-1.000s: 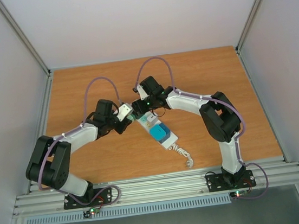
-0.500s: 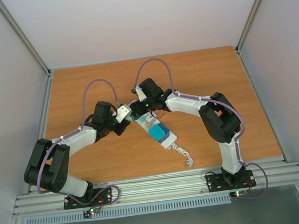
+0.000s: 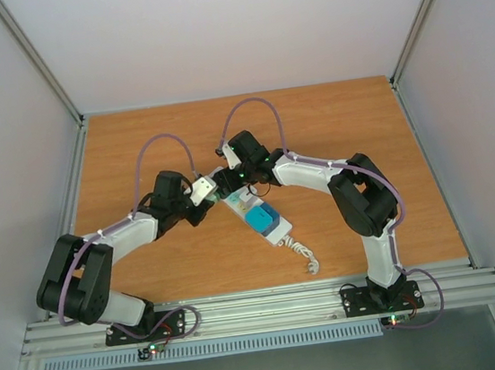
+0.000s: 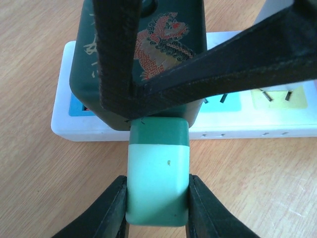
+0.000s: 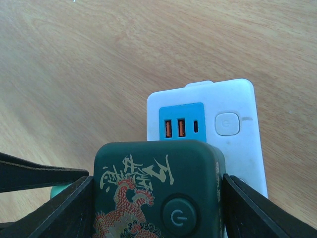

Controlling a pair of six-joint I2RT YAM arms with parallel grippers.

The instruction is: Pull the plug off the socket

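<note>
The socket point(image 3: 277, 227) is a long white power strip lying at an angle mid-table, also seen as the strip point(image 4: 247, 126) and the strip point(image 5: 233, 144). A dark green cube point(image 5: 148, 171) with a dragon print and a power button sits over its far end. My right gripper point(image 5: 156, 201) is shut on the cube's two sides. A mint-green plug point(image 4: 158, 173) sticks out of the cube's point(image 4: 166, 39) side. My left gripper point(image 4: 158, 210) is shut on that plug. From above, the left gripper point(image 3: 212, 189) and the right gripper point(image 3: 229, 178) meet there, hiding the cube.
A teal block point(image 3: 263, 217) sits on the strip's near half, and a curly white cord point(image 3: 303, 255) trails toward the front edge. The strip shows a blue USB panel point(image 5: 182, 124) and a button point(image 5: 227, 124). Metal frame posts stand at the table's back corners.
Both grippers have drifted slightly to the near left together, and the left arm's elbow has swung left. Both grips look the same.
</note>
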